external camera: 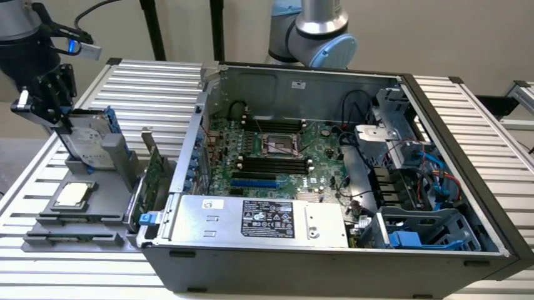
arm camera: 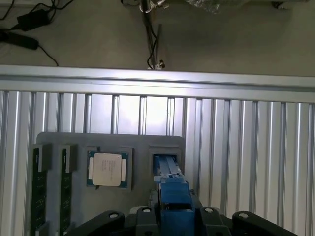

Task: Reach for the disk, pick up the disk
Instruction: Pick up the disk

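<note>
The disk point(external camera: 87, 141) stands on edge at the back of the grey tray point(external camera: 50, 240), on the exterior view's left. Its silver face with a white label and its blue carrier point(external camera: 112, 134) both show. My gripper point(external camera: 70, 124) comes down onto the disk's upper edge from the left and is shut on it. In the wrist view the blue carrier point(arm camera: 172, 196) runs from the tray slot up between the black jaws of my gripper point(arm camera: 173, 217). The disk's lower end is still at the slot.
A square silver chip point(external camera: 72, 194) lies on the same tray, also seen as the chip point(arm camera: 107, 169), with memory sticks point(arm camera: 38, 191) beside it. The open computer case point(external camera: 351, 187) stands close on the exterior view's right, on the ribbed metal table point(arm camera: 246, 147).
</note>
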Controlling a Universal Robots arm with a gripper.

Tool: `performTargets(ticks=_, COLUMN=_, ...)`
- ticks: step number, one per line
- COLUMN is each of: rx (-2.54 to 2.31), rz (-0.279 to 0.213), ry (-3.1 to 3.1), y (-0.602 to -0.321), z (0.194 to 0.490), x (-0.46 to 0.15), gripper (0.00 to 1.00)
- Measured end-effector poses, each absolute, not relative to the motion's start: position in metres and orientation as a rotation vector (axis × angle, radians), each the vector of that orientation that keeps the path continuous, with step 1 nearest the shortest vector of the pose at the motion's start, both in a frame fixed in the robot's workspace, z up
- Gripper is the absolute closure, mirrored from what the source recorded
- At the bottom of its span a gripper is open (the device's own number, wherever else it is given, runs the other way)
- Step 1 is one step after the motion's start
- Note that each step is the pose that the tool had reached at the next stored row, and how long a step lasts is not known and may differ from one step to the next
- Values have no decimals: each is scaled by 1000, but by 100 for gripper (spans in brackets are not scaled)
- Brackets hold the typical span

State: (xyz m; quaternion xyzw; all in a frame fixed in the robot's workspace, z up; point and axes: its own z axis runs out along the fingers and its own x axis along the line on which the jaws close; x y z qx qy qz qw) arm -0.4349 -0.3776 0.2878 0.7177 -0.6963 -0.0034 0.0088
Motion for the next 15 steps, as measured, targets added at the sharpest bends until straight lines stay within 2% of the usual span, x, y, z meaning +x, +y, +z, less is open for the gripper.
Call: performTargets(ticks=15, rx=2229, rz=-9, ry=-2188, y=-383, z=288, x=-436, gripper=67)
